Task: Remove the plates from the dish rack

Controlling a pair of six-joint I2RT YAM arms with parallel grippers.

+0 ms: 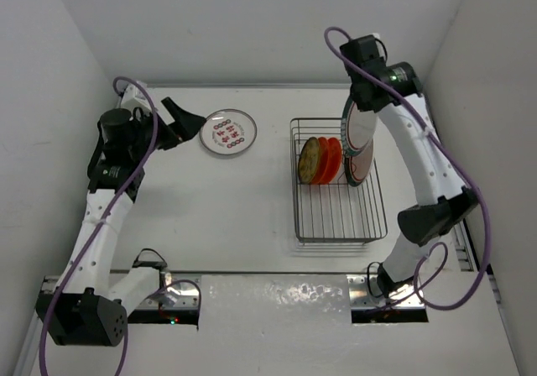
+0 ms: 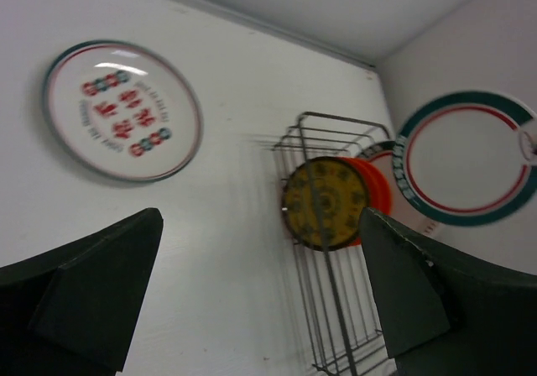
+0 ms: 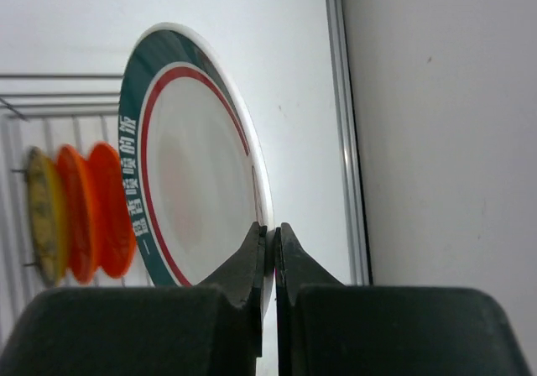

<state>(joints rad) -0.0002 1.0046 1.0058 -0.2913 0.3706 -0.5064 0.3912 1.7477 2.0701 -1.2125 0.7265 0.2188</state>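
Note:
My right gripper [image 1: 359, 99] [image 3: 274, 229] is shut on the rim of the large white plate with the green-and-red rim [image 1: 359, 145] [image 3: 189, 200] and holds it on edge over the right side of the dish rack [image 1: 336, 216]. This plate also shows in the left wrist view [image 2: 470, 158]. The yellow patterned plate [image 1: 310, 160] [image 2: 325, 202] and the two plain orange-red plates [image 1: 334, 159] [image 3: 109, 208] stand upright in the rack. The white plate with red markings [image 1: 228, 133] [image 2: 122, 110] lies flat on the table. My left gripper [image 1: 189, 122] [image 2: 260, 216] is open and empty beside it.
The wire rack [image 2: 336, 309] [image 3: 50, 99] stands right of the table's middle. White walls enclose the table at the back and on both sides. A metal rail [image 3: 348, 141] runs along the right wall. Bare table lies between the flat plate and the rack.

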